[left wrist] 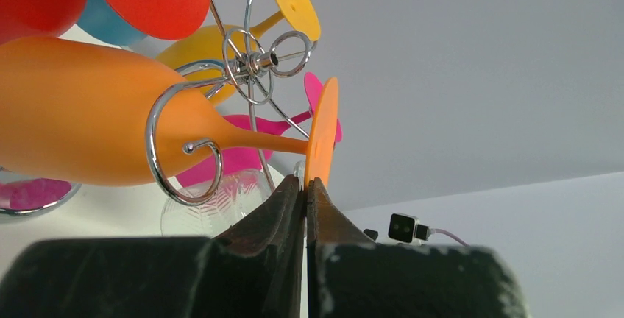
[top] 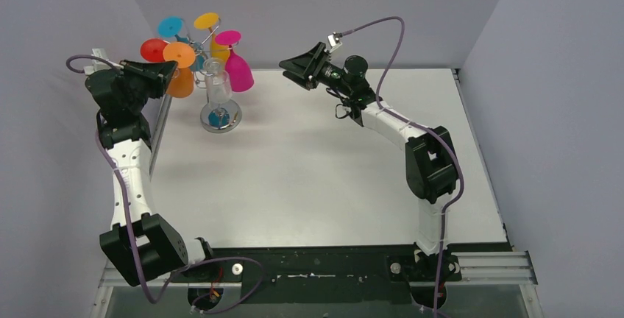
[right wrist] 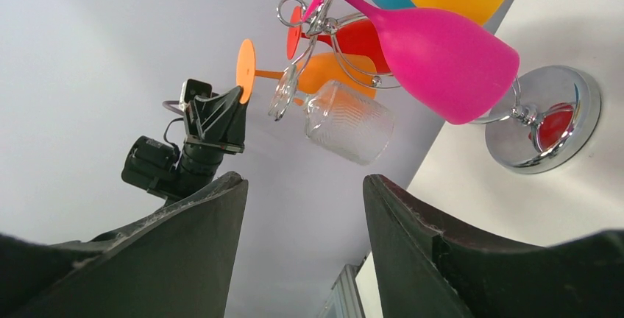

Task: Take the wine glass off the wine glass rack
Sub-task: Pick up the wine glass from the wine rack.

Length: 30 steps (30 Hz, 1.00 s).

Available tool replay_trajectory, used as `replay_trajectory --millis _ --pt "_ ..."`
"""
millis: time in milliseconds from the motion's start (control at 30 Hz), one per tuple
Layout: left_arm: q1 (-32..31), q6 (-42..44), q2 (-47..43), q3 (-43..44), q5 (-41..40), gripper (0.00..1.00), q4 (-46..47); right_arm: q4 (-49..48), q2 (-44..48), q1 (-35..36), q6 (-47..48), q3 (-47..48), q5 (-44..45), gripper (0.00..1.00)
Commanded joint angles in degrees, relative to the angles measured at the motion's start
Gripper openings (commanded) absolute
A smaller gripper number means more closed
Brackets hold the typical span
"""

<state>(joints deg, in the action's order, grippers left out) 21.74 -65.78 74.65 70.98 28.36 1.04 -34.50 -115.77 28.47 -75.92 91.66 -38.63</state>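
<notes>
Wine glass (left wrist: pixel 88 123) on rack (right wrist: pixel 515 138), red glass (top: pixel 154 50) beside

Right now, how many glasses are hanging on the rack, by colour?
Blue glass: 1
Yellow glass: 1
Pink glass: 1
Red glass: 1
Orange glass: 1
Clear glass: 1
Total: 6

We record a flat white table top (top: pixel 309 185), enclosed on three sides by plain pale grey panels: a back wall (top: pixel 316 9), a left wall (top: pixel 37 185) and a right wall (top: pixel 559 112). A black strip (top: pixel 316 255) and a short length of aluminium rail (top: pixel 489 265) lie along the table's near edge. Lighting is even and diffuse; we note only soft shadows.
</notes>
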Motion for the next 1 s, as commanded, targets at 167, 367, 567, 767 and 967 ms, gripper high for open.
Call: replay_trajectory --millis 167,367,567,767,967 --pt "-0.21 1.63 -5.00 -2.23 6.10 0.00 1.82 -4.58 7.97 0.63 1.88 -5.58 2.06 0.60" --pt "-0.10 0.43 -5.39 -5.83 6.96 0.00 4.45 -3.93 10.62 1.54 3.36 -8.90 3.02 0.60" --pt "0.01 1.79 -6.33 -6.28 7.05 0.00 3.15 -2.53 12.90 1.59 5.05 -10.62 3.40 0.61" --pt "0.41 4.18 -11.39 -7.83 5.84 0.00 0.85 -3.29 14.85 2.26 6.40 -13.63 2.48 0.62" --pt "0.41 10.76 -16.36 -7.39 3.77 0.00 -7.86 -3.76 17.50 3.63 8.30 -16.88 0.71 0.63"
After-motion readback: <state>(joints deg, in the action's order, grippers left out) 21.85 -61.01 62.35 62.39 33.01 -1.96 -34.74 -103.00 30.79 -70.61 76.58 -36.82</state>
